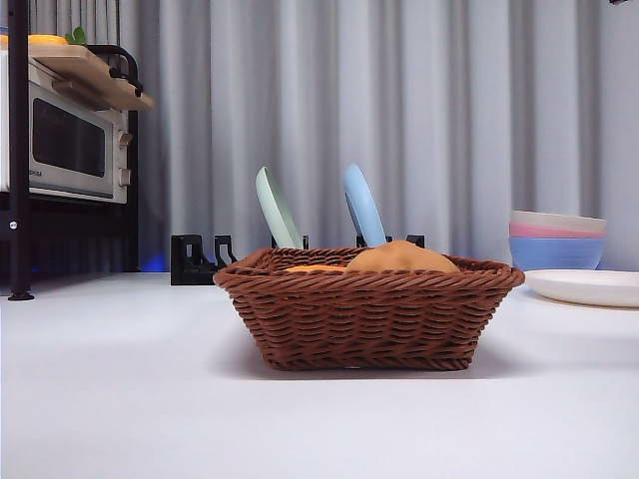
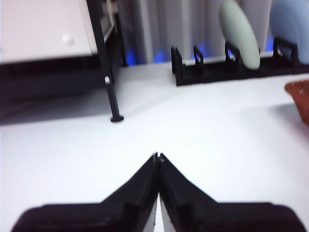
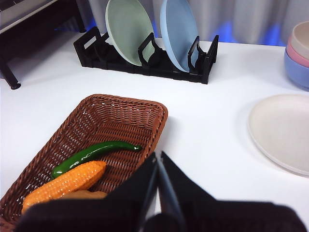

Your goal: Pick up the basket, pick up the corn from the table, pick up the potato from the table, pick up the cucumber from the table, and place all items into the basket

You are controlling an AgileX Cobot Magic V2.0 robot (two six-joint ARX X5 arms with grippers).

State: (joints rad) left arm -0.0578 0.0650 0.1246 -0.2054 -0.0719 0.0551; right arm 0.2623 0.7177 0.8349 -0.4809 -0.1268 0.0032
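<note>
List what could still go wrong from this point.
The potato humps above the basket rim, so lifting or tilting the basket might roll it out. The right gripper, jaws shut, hangs close over the basket's corner beside the corn and cucumber; a careless move could snag the wicker. The cream plate and stacked bowls lie close by, so a wide swing might hit them.

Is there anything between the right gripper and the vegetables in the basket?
Nothing visible. The right gripper, jaws shut, hangs above the basket rim. The corn, cucumber and potato lie uncovered inside it, already where they belong.
</note>
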